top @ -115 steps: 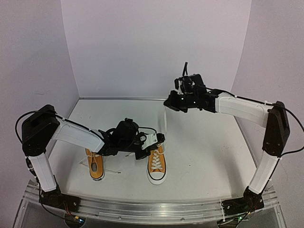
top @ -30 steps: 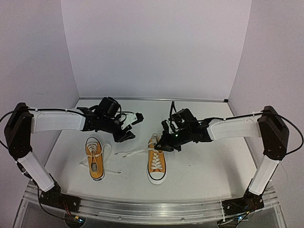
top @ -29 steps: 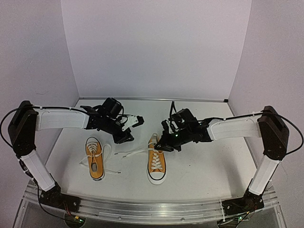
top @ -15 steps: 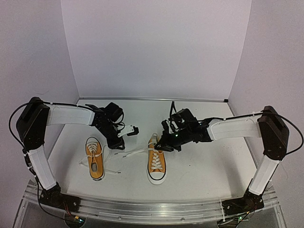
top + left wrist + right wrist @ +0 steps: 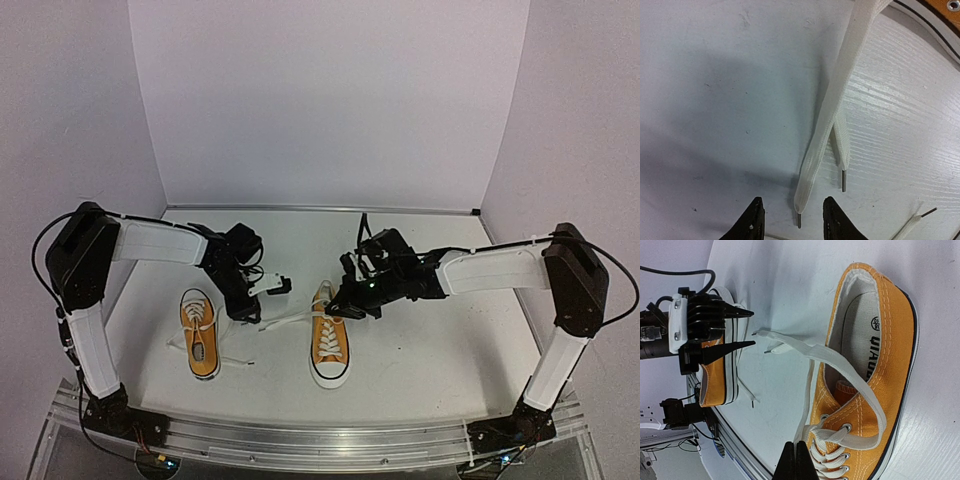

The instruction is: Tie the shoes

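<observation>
On the white table (image 5: 420, 340), two orange shoes (image 5: 329, 345) sit side by side, untied. The right gripper (image 5: 795, 460) hangs closed over one, a white lace pinched in its fingertips. The left gripper (image 5: 792, 221), fingers apart, straddles a lace (image 5: 832, 105), likely limp and light, best pinched just behind its stiff tip (image 5: 799, 220).

**Orange Canvas, White Trim**

The shoes (image 5: 330, 345) are orange-yellow canvas with white stitching, white laces (image 5: 840, 75), white toe caps and white soles edged by a thin black stripe. The worktop (image 5: 430, 340) is white and the walls (image 5: 330, 100) are pale lilac. The arms (image 5: 495, 268) are white with black joints.
</observation>
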You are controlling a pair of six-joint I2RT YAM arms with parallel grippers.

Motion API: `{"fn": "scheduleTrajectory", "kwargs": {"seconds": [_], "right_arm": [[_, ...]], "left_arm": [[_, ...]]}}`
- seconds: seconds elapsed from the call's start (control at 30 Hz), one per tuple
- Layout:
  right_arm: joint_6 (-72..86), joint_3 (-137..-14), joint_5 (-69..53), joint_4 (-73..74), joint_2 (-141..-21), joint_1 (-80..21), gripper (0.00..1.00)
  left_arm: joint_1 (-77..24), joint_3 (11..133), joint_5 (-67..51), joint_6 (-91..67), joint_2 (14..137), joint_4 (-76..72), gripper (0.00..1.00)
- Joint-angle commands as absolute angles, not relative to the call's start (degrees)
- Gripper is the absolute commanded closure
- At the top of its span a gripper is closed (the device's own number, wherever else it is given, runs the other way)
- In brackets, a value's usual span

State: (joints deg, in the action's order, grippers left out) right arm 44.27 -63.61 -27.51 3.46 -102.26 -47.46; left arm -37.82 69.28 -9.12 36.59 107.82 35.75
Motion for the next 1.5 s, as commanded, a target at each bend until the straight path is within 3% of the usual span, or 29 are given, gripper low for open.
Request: {"fn": "scheduleTrajectory", "kwargs": {"seconds": [0.0, 0.13, 0.3, 0.37, 0.73, 1.07, 1.47], "right_arm": [[44.55, -64.45, -27.22, 2.63, -102.75, -47.78, 1.0], [44.56, -64.48, -27.13, 2.63, -103.11, -47.81, 1.0], [44.56, -64.51, -26.8, 2.59, -103.73, -47.78, 1.0], [44.56, -64.51, -26.62, 2.63, -103.89, -47.81, 1.0], [44.45, -65.38, -24.73, 2.58, -105.07, -47.65, 1.0], [44.45, -64.97, -24.1, 2.68, -104.26, -46.33, 1.0], [44.61, -64.84, -23.9, 2.81, -104.22, -45.75, 1.0]], "left_arm": [[-37.46, 71.04, -9.12, 37.89, 109.44, 35.92, 0.6], [-37.42, 71.34, -8.67, 38.12, 110.75, 35.98, 0.63], [-37.48, 72.1, -8.18, 36.46, 110.52, 35.66, 0.93], [-37.54, 72.26, -7.08, 34.4, 108.12, 34.46, 1.0], [-43.09, 68.85, -5.26, 23.73, 83.8, 31.49, 1.0], [-52.36, 70.37, 5.53, 16.25, 78.0, 42.81, 1.0], [-52.82, 69.82, 22.7, 5.24, 69.08, 52.02, 1.0]]}}
